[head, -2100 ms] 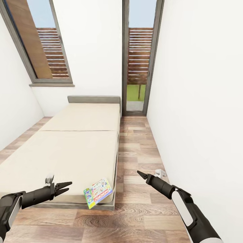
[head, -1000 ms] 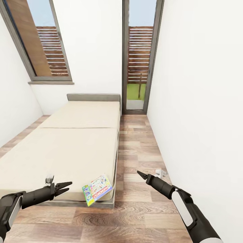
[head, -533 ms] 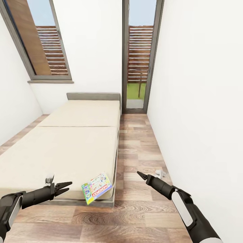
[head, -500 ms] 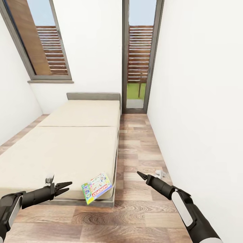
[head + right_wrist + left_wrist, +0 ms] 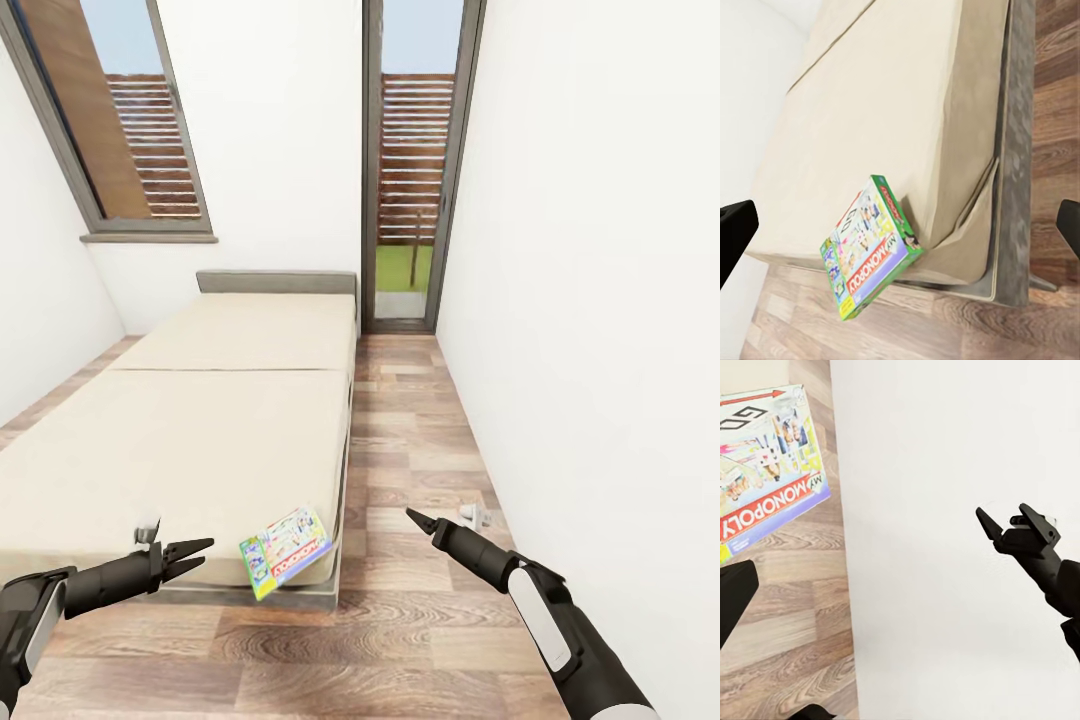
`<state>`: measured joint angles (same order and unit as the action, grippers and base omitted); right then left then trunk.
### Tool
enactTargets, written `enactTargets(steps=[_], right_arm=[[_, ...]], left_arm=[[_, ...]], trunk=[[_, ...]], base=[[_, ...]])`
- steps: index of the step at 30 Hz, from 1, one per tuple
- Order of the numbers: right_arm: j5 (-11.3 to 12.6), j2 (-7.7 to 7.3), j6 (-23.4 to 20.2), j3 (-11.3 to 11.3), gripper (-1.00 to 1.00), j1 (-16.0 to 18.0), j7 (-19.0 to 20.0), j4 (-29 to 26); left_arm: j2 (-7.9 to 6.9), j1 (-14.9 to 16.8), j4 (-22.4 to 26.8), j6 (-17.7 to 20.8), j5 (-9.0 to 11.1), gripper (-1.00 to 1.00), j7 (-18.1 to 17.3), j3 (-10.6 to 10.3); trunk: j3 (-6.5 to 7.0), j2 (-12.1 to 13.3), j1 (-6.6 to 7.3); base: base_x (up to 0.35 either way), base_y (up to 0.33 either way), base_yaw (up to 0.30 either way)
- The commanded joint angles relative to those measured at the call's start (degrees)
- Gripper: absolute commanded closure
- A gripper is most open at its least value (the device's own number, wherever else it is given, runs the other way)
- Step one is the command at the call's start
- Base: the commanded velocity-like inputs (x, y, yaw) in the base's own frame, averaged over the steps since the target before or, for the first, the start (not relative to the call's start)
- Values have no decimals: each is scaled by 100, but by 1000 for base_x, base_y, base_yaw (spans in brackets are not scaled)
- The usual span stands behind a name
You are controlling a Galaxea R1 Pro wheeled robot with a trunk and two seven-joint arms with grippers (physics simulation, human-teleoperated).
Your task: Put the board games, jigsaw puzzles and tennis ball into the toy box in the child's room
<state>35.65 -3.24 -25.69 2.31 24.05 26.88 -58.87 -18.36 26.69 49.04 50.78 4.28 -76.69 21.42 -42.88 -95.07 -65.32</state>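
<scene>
1. The left gripper (image 5: 198,553) is held low over the near end of the bed, its fingers spread apart with nothing between them.
2. The right gripper (image 5: 414,517) is held over the wood-plank floor (image 5: 410,430) in the aisle beside the bed; in the head view its spread fingers are seen edge-on, and nothing is gripped.
3. Between the two grippers, the Monopoly board game (image 5: 285,551) is seen at the near right corner of the bed (image 5: 220,430), tilted and overhanging the mattress edge.
4. In the right wrist view the same box (image 5: 870,247) is shown leaning against the mattress corner, its green edge and red banner visible.
5. In the left wrist view the box (image 5: 766,465) is seen above the floor, with the right gripper (image 5: 1009,521) in front of the white wall (image 5: 922,585).
6. Behind the bed, a grey-framed window (image 5: 120,120) and a tall glazed door (image 5: 415,170) are set in the far wall.
</scene>
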Motion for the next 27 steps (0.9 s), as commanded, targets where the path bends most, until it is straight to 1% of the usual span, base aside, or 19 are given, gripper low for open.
enactTargets(steps=[1, 22, 27], right_arm=[[47, -3, -32, 6, -100, 3, -7, -3], [47, -2, -48, -8, -100, 3, -12, -4], [47, -1, -50, -3, -100, 3, -93, -6]], left_arm=[[0, 3, 0, 55, 11, -100, -12, 2], [-1, 3, 0, 55, 3, -100, -3, 2], [0, 3, 0, 55, 3, -100, -1, 2]], trunk=[[-23, -44, -22], [-400, -886, -483], [-490, -1087, -593]], base=[[0, 0, 0], [0, 0, 0], [0, 0, 0]])
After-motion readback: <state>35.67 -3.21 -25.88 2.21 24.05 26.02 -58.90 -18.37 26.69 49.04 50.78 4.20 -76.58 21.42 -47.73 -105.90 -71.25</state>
